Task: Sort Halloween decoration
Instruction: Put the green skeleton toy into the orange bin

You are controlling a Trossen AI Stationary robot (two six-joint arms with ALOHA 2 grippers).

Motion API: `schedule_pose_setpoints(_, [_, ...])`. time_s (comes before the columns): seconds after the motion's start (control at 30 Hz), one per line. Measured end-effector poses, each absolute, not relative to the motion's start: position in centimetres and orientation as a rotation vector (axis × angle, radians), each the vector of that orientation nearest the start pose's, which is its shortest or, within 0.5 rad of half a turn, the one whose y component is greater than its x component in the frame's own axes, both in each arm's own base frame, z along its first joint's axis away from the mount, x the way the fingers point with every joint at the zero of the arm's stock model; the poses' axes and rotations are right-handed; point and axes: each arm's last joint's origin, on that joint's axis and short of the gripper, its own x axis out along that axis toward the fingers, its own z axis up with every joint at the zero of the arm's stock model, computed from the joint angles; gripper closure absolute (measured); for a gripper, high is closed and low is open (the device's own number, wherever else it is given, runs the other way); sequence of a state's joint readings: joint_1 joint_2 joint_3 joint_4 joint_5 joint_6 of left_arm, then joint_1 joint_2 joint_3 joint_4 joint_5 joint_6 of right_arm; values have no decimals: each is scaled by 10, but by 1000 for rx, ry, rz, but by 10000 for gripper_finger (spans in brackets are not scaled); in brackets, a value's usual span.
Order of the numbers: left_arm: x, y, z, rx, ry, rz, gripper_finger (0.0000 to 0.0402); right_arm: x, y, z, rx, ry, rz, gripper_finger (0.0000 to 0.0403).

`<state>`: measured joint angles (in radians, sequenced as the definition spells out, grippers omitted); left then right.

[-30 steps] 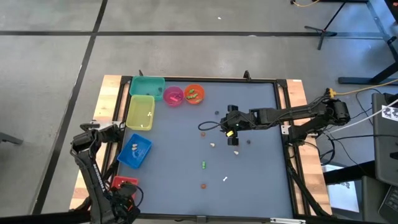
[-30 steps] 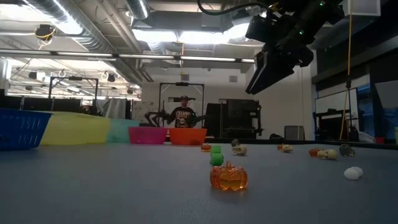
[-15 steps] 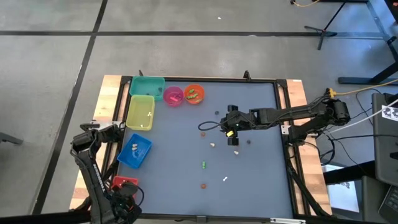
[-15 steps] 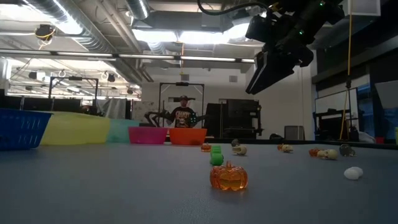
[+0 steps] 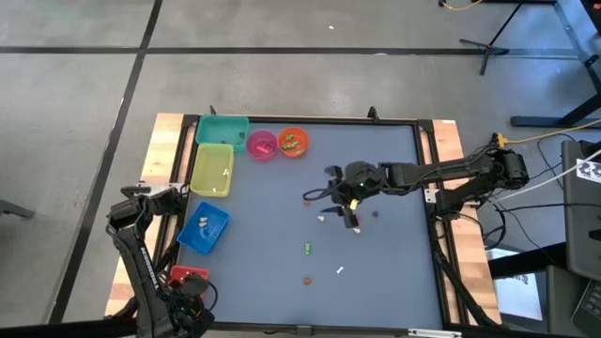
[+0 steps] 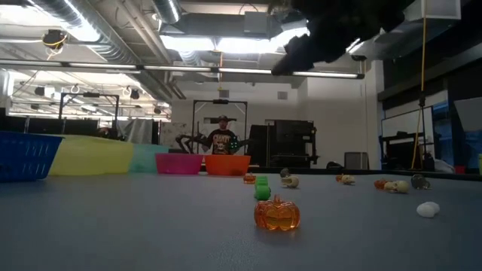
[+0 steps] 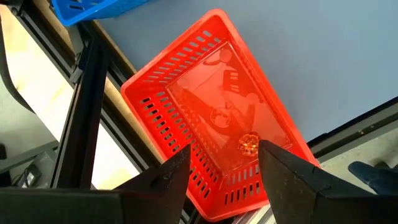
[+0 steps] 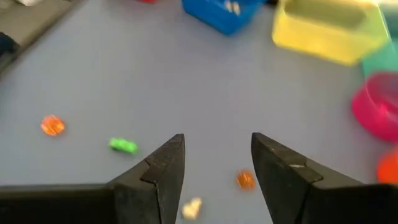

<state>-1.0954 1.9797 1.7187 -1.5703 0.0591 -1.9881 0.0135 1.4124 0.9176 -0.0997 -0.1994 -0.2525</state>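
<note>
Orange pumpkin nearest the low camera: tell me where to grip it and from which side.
Grip the orange pumpkin across its rounded body, coming straight down from above. It sits upright and alone on the table, stem up, so the sides are free. The right hand, open, hangs over the table's middle and seems better placed.

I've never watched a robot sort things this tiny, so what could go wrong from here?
The right hand hangs open above small trinkets lying close together: an orange trinket and a whitish trinket. Its wide fingers might nudge one while closing on the other. The rounded translucent orange pumpkin could also roll away if bumped.
</note>
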Motion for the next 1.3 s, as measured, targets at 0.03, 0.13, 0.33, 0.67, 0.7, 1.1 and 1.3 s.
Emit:
schedule_pose_setpoints(0.03, [160, -314, 247, -494, 1512, 915, 230, 303, 11, 248, -197, 545, 306, 219])
schedule_pose_setpoints(0.13, [160, -314, 247, -494, 1512, 915, 230, 305, 16, 248, -204, 505, 401, 219])
schedule_pose_setpoints(0.33, [160, -314, 247, -492, 1497, 913, 230, 311, 41, 235, -331, 480, 564, 219])
schedule_pose_setpoints(0.67, [165, -311, 247, -493, 1454, 912, 230, 333, 69, 199, -398, 454, 649, 219])
schedule_pose_setpoints(0.7, [165, -311, 247, -492, 1454, 912, 230, 334, 69, 194, -396, 468, 650, 219])
schedule_pose_setpoints(1.1, [167, -311, 247, -488, 1412, 903, 230, 350, 71, 143, -381, 568, 666, 219])
schedule_pose_setpoints(1.3, [167, -311, 247, -489, 1412, 904, 230, 354, 71, 127, -378, 584, 668, 219])
